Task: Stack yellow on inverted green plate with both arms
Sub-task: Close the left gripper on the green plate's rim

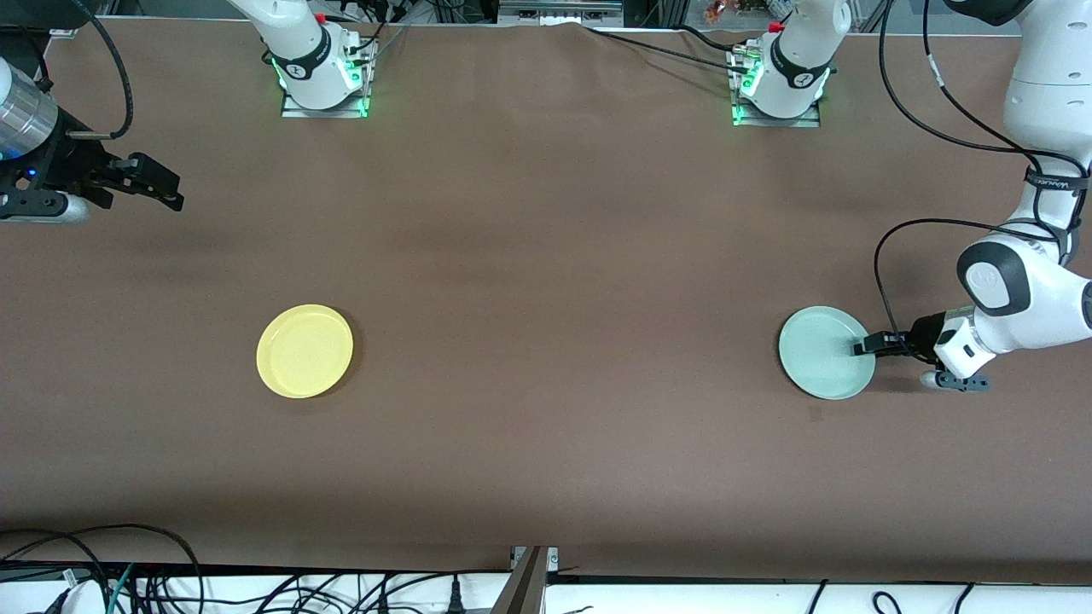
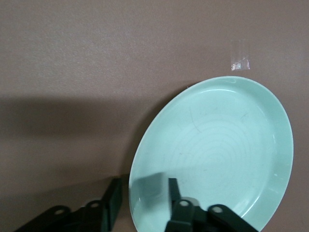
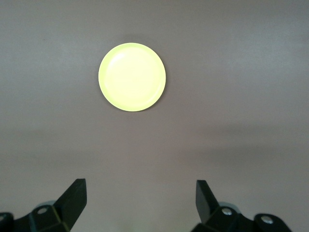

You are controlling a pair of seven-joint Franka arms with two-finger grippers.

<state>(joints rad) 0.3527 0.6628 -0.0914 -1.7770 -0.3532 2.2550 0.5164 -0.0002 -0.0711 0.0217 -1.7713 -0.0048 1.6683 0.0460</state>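
Straddling the rim of the green plate (image 1: 823,352) at the left arm's end of the table, the left gripper (image 1: 863,345) is seen partly closed, one finger inside the rim, one outside. The yellow plate (image 1: 304,350) lies toward the right arm's end. The right gripper (image 1: 166,194) waits, held wide open and empty.

Yellow (image 1: 304,350) and green plate (image 1: 823,352) lie well apart on table (image 1: 546,477)
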